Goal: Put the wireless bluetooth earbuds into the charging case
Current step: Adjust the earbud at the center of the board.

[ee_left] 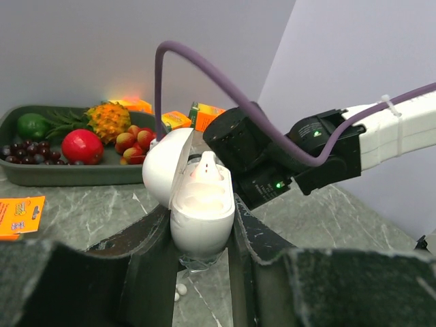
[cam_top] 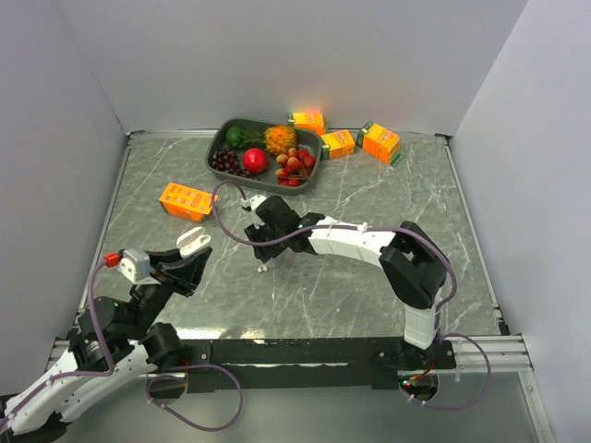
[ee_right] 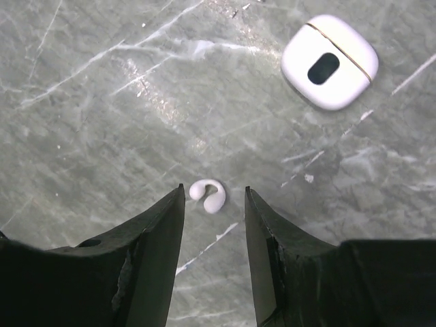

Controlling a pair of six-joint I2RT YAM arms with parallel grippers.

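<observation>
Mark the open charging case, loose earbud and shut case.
open charging case point(ee_left: 201, 218): left wrist view, front of body.
loose earbud point(ee_right: 216, 199): right wrist view, curved body.
shut case point(ee_right: 330, 63): right wrist view, dark oval.

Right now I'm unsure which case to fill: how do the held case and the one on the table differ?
The held case is open, lid tipped back; the table case is shut. The held case stands upright in the left gripper; the table case lies flat, untouched. Both are white.
</observation>
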